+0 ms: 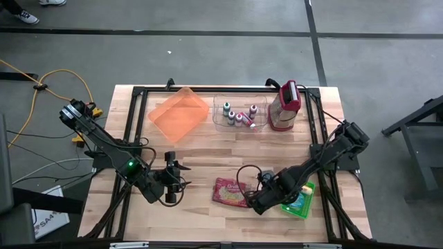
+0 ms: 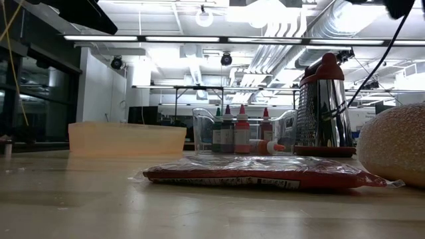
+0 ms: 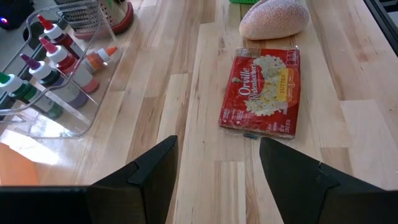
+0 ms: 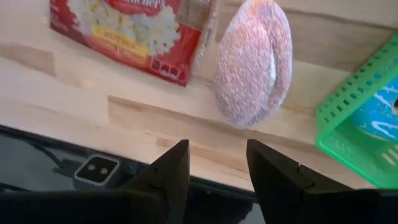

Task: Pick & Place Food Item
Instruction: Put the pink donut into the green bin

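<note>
Popcorn (image 2: 259, 174) nearest; bun (image 4: 254, 61) just beyond right gripper (image 4: 217, 163), jaws spread, empty. Approach step; next: descend, pinch bun. Left gripper (image 3: 217, 163) spread, waiting.

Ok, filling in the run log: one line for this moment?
left gripper: open, facing red popcorn packet | right gripper: open, empty, near sugared bread roll

Orange tray (image 1: 179, 114) at far side of bench (image 1: 208, 155), tilted diagonal. Beside it a clear bin (image 1: 235, 114) w/ several small squeeze bottles (image 1: 239, 116), caps green, red, purple, orange. Next along, metal grater (image 1: 286, 106) w/ red handle + base, upright. Off the bench: yellow cable (image 1: 52, 76) on grey floor (image 1: 208, 55).
</note>
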Motion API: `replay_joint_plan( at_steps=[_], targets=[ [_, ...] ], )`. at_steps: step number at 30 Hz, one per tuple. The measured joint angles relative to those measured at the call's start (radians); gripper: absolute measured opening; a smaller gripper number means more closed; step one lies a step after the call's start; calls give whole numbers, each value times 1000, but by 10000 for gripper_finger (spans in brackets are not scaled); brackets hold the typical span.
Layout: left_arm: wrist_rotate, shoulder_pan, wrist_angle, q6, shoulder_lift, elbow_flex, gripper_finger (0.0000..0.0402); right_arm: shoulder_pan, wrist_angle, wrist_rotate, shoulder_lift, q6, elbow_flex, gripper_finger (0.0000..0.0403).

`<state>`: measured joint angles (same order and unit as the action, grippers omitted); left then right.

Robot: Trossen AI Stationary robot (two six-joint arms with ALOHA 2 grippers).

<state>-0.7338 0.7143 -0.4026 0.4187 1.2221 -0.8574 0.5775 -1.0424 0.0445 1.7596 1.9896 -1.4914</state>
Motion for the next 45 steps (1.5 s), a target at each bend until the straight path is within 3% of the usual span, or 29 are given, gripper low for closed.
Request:
replay_joint_plan(
  at_steps=[6, 18, 26, 45],
  targets=[
    [0, 0, 0, 0, 0, 0, 218, -2, 3, -24, 11, 10, 0, 169],
    [0, 0, 0, 0, 0, 0, 218, -14, 37, 17, 78, 27, 0, 270],
    [0, 0, 4, 0, 0, 0, 218, -23, -4, 59, 97, 27, 0, 316],
    [0, 0, 8, 0, 0, 0, 218, -21, 81, 62, 97, 26, 119, 361]
  ],
)
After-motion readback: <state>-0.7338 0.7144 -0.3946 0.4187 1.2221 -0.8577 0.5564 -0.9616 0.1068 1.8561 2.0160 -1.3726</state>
